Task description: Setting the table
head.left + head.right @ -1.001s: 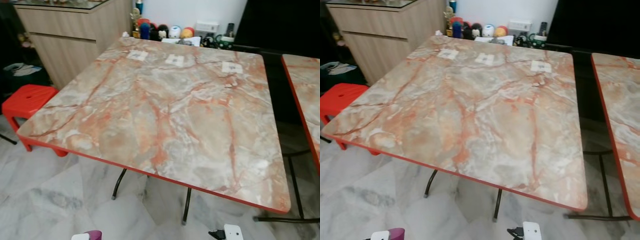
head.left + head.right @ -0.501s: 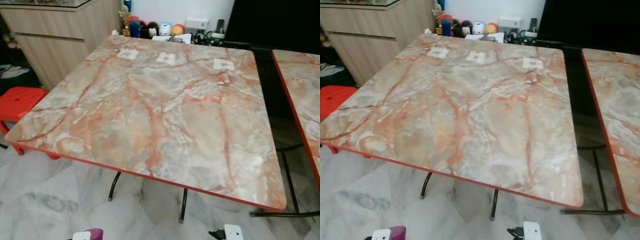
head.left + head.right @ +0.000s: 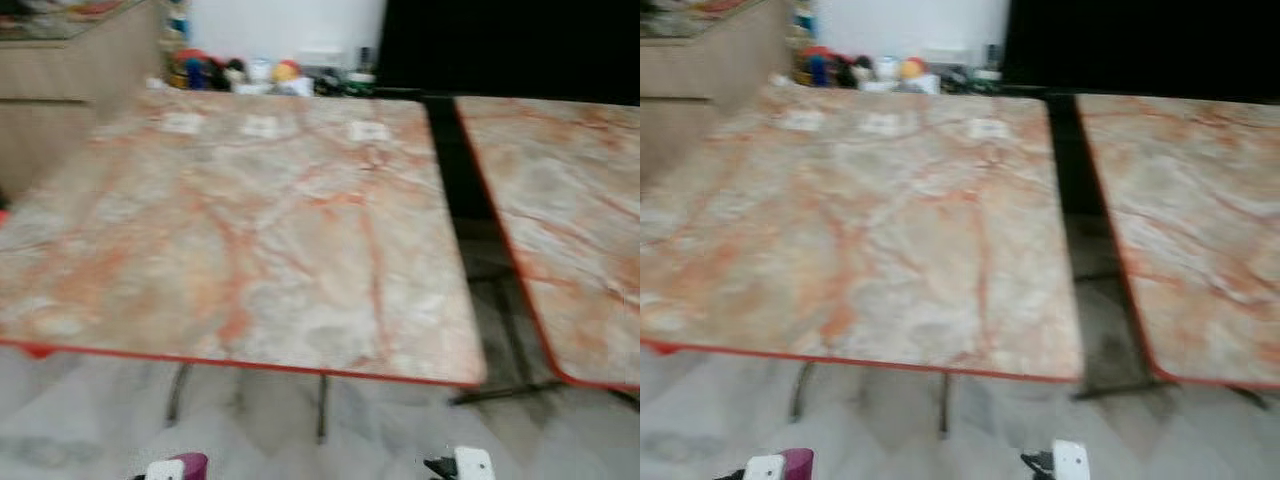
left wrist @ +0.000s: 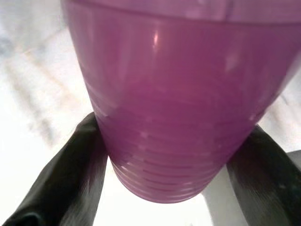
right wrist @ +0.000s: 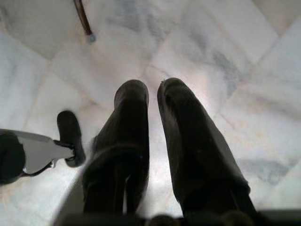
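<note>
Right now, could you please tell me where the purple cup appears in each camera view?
Left eye view: purple cup at the bottom edge, left of centre, held low before the near marble table.
Right eye view: bottom edge, far left.
Left wrist view: close up, clamped between the left gripper's fingers.
Right wrist view: not in it.
Shared landmark: the table's red front edge.

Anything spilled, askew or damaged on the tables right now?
Nothing stands out. The marble-pattern table bears three small white cards in a row near its far edge. The left gripper holds a purple cup intact.
</note>
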### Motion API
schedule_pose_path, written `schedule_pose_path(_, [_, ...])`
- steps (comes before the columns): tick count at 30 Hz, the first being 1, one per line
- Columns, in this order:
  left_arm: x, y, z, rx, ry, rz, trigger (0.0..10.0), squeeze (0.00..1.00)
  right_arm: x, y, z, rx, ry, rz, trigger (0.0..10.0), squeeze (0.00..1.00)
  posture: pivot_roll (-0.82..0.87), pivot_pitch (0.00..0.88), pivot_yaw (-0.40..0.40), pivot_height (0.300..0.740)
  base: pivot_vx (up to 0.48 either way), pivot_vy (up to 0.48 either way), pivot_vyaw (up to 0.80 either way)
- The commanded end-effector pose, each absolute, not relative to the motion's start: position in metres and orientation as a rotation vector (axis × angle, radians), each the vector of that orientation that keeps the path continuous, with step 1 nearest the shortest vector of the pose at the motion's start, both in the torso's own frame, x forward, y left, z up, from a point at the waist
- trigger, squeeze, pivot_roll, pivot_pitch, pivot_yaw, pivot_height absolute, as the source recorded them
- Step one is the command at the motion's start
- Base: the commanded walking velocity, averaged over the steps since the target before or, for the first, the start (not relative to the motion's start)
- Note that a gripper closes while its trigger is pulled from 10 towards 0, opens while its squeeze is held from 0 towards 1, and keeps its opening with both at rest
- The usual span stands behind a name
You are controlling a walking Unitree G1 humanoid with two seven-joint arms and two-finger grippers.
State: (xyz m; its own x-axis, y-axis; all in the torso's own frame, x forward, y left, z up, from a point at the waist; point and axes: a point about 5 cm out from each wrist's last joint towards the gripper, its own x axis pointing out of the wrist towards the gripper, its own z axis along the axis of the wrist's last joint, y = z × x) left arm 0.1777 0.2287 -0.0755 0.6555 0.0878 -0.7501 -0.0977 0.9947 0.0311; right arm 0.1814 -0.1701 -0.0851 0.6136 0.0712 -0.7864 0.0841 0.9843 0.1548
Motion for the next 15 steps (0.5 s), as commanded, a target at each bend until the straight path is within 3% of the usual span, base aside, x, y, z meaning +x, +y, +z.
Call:
schedule_pose_path(1, [0.1708,0.2264,-0.0795,-0.018,0.874,0.104,10.0,0.0,0.1789,-0.175,-0.086,0.186,0.917,-0.03,10.0,0.0,0.01,0.125,-0.007,0.74,0.0,-0.341,0.0])
schedule_pose_path(15, [0.1728,0.2259,-0.0786,-0.011,0.871,0.091,10.0,0.0,0.1812,-0.1743,-0.0848,0.166,0.908,-0.011,10.0,0.0,0.01,0.127,0.0,0.74,0.0,-0.337,0.0])
